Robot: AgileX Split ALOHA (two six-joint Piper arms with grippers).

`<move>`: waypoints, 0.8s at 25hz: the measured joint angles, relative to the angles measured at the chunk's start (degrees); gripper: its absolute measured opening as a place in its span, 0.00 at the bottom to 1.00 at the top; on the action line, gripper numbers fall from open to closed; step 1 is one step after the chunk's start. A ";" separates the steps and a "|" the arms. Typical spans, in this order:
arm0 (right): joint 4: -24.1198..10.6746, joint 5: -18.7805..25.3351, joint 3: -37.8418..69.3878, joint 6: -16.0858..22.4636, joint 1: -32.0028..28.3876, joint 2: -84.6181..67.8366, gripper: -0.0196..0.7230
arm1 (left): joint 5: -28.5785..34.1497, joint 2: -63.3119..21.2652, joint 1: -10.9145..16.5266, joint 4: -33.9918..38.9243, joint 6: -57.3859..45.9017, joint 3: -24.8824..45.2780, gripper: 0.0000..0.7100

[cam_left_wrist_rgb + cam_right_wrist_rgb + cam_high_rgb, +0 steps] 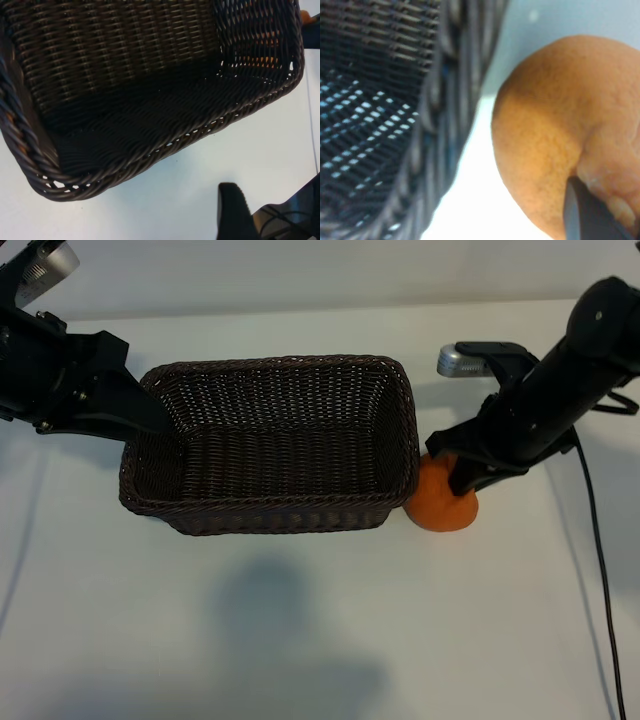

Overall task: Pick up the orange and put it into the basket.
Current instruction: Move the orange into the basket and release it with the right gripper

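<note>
The right gripper (462, 478) has its jaws closed narrowly on the top of the one orange (443, 502), which sits on the table (320, 640) just outside the single basket's (270, 508) right wall; the basket lies leftward. The left gripper (150, 412), part open, rests at the basket's far-left rim.

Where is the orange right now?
In the exterior view the orange sits on the white table just outside the wicker basket, by its right-hand front corner, with the right gripper down on it.
</note>
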 joint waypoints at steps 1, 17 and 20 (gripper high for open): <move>-0.44 1.21 -1.11 0.05 0.00 0.00 0.12 | 0.00 0.00 0.00 0.00 0.00 0.00 0.59; -11.71 14.28 -15.13 7.34 0.00 -3.26 0.11 | 0.00 0.00 0.00 0.00 0.29 0.00 0.59; -12.37 16.36 -17.07 7.34 0.00 -5.68 0.11 | 0.00 0.00 0.00 0.00 0.24 0.00 0.59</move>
